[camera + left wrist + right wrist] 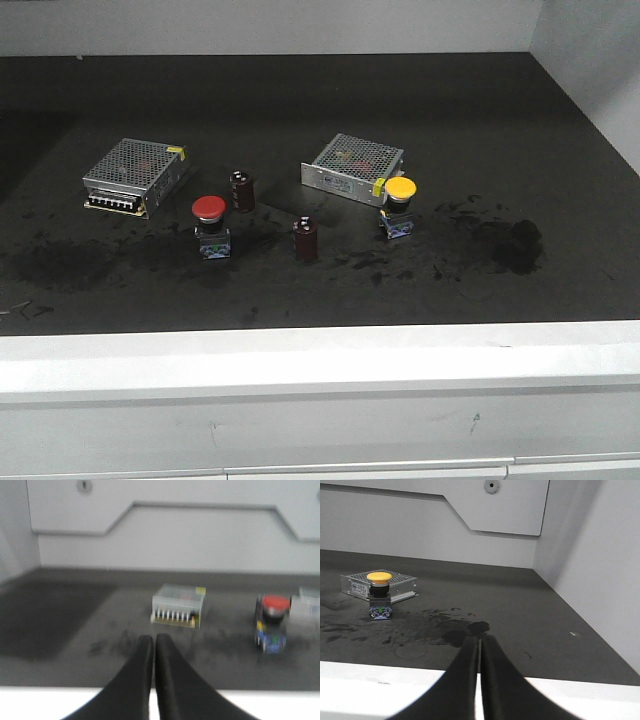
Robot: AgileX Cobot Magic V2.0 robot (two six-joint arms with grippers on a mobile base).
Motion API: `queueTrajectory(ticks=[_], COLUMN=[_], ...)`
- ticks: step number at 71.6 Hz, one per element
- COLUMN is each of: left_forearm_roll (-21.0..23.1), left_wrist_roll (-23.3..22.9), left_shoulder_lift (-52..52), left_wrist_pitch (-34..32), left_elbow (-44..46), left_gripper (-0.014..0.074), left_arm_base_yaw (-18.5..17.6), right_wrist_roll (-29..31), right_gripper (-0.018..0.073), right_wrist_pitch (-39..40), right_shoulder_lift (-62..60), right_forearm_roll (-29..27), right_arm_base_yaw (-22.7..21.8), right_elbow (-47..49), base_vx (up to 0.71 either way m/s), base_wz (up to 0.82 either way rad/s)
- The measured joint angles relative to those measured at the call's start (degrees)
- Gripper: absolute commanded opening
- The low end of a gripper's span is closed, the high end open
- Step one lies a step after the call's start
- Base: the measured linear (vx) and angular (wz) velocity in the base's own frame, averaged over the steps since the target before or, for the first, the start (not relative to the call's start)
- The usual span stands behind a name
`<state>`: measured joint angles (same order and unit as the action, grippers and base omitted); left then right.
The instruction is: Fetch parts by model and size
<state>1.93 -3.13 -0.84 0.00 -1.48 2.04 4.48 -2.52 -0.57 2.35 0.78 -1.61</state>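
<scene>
A red-capped push-button switch [210,226] stands upright on the dark table, left of centre; the left wrist view shows it [272,622] far right of my left gripper [153,639], which is shut and empty over the table's near edge. A yellow-capped switch [399,206] stands right of centre, beside a mesh box. In the right wrist view this switch [379,594] is well off to the left of my right gripper [480,639], also shut with nothing in it. Neither arm shows in the front view.
Two silver mesh-topped boxes [137,175] [353,167] lie behind the switches. Two dark-red capacitors [242,190] [305,239] stand between them. The white front ledge [320,350] borders the table; a grey side wall [600,570] rises at the right. Dark smudges [500,240] mark the surface.
</scene>
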Motion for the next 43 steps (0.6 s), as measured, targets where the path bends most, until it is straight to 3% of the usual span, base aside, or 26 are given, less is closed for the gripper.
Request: queueTrajectory(ticks=[9,19,29,43], left_forearm_roll=[0.0,-0.91,-2.98,-3.25], left_wrist_roll=[0.0,0.0,0.0,0.0], left_shoulder_lift=[0.0,0.0,2.29,17.04], left_wrist_pitch=[-8.25,-9.75,-8.11,0.7], left_elbow=[0.0,4.05,13.3,31.74], left_gripper=[-0.0007,-0.0007,-0.0007,-0.0007], left_arm_base_yaw=[0.0,0.0,0.0,0.0], right_wrist_roll=[-0.88,-6.14,-7.83,-8.02], right_gripper=[-0.001,-0.001,-0.001,-0.001], right_wrist_pitch=[4.29,14.58,15.21,6.78], right_shoulder_lift=[0.0,0.0,1.41,16.75], right_forearm_roll=[-0.46,-5.51,-6.87,-1.94], right_arm_base_yaw=[0.0,0.0,0.0,0.0], right_elbow=[0.0,0.36,7.78,28.96], base_vx=[0.0,0.0,0.0,0.0], base_wz=[0.0,0.0,0.0,0.0])
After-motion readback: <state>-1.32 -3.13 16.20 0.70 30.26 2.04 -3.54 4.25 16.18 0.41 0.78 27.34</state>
